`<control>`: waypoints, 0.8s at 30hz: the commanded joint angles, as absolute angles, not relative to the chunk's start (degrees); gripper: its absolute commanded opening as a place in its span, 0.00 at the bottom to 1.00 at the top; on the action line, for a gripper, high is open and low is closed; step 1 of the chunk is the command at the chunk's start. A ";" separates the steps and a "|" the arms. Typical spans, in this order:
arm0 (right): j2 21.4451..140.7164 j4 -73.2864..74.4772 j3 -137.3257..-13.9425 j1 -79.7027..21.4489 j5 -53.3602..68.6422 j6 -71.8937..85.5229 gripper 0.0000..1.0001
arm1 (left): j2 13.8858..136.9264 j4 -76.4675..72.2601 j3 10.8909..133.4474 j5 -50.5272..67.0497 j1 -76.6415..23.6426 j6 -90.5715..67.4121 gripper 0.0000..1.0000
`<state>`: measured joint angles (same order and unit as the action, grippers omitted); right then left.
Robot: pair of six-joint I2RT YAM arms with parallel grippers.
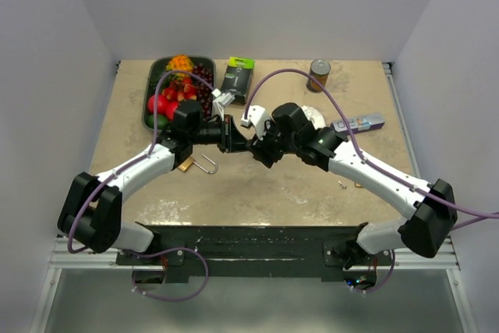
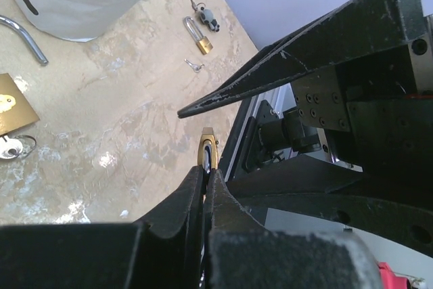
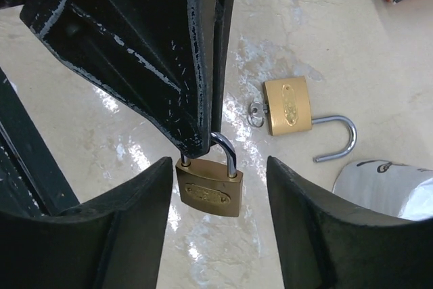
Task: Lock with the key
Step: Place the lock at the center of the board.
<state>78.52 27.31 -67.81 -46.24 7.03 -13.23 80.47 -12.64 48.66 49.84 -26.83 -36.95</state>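
My left gripper (image 2: 205,175) is shut on the shackle of a small brass padlock (image 3: 208,191), which hangs in the air below its fingers (image 3: 169,65). The right gripper (image 3: 220,167) is open, one jaw on each side of the padlock body with a gap at both sides. In the top view the two grippers (image 1: 230,134) (image 1: 253,144) meet above the table's middle. No key shows in the held padlock. A larger brass padlock (image 3: 287,105) lies on the table with its shackle swung open and a key (image 3: 256,114) in its base. A loose small key (image 2: 194,66) lies further off.
Another small padlock (image 2: 199,38) and a grey-fobbed key bunch (image 2: 206,17) lie near the right arm. A white roll (image 1: 316,117) sits behind the grippers. At the back stand a tray of fruit (image 1: 156,83), a black box (image 1: 236,79), a can (image 1: 319,74) and a silver device (image 1: 359,123).
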 commanded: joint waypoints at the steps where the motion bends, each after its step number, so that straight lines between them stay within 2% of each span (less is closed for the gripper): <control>1: 78.40 24.78 -68.91 -46.76 4.04 -13.45 0.54 | 80.60 -15.64 51.68 50.27 -27.25 -38.23 0.00; 3: 78.31 24.87 -68.56 -46.85 3.61 -13.45 0.51 | 80.60 -15.64 51.85 50.19 -27.33 -38.32 0.00; 4: 78.22 24.96 -68.47 -46.85 3.43 -13.53 0.43 | 80.60 -15.64 51.77 50.19 -27.25 -38.32 0.00; 7: 77.96 25.31 -67.85 -46.84 3.25 -12.75 0.33 | 80.60 -16.00 51.77 50.10 -27.25 -38.32 0.00; 8: 77.87 25.31 -67.76 -46.85 3.34 -12.48 0.23 | 80.51 -16.08 51.77 50.01 -27.33 -38.49 0.00; 10: 77.35 25.23 -67.06 -46.85 2.90 -11.17 0.13 | 80.60 -16.70 51.68 50.01 -27.25 -38.58 0.00; 11: 77.08 25.31 -66.71 -46.85 2.99 -10.81 0.04 | 80.60 -17.22 51.59 50.01 -27.25 -39.02 0.00; 12: 76.82 25.31 -66.19 -46.85 2.81 -10.46 0.00 | 80.60 -17.84 51.59 50.01 -27.25 -39.11 0.03; 15: 75.94 25.92 -65.22 -46.76 2.46 -8.44 0.00 | 80.25 -18.89 51.24 49.84 -27.25 -39.55 0.26; 17: 74.97 26.45 -64.34 -46.50 2.02 -6.69 0.00 | 79.63 -19.51 50.63 49.57 -26.72 -39.90 0.57; 19: 73.84 28.03 -63.55 -44.75 1.67 -3.28 0.00 | 78.58 -21.27 49.84 48.70 -24.63 -40.08 0.76; 22: 72.69 31.37 -61.35 -39.84 2.72 3.21 0.00 | 77.26 -21.36 49.48 46.94 -19.28 -39.90 0.91; 24: 72.07 34.52 -59.16 -36.84 3.60 6.40 0.00 | 76.21 -21.53 49.13 46.50 -16.80 -39.99 0.93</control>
<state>75.46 29.61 -61.49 -42.54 3.97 -3.07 79.68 -17.32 49.12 48.73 -22.55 -39.46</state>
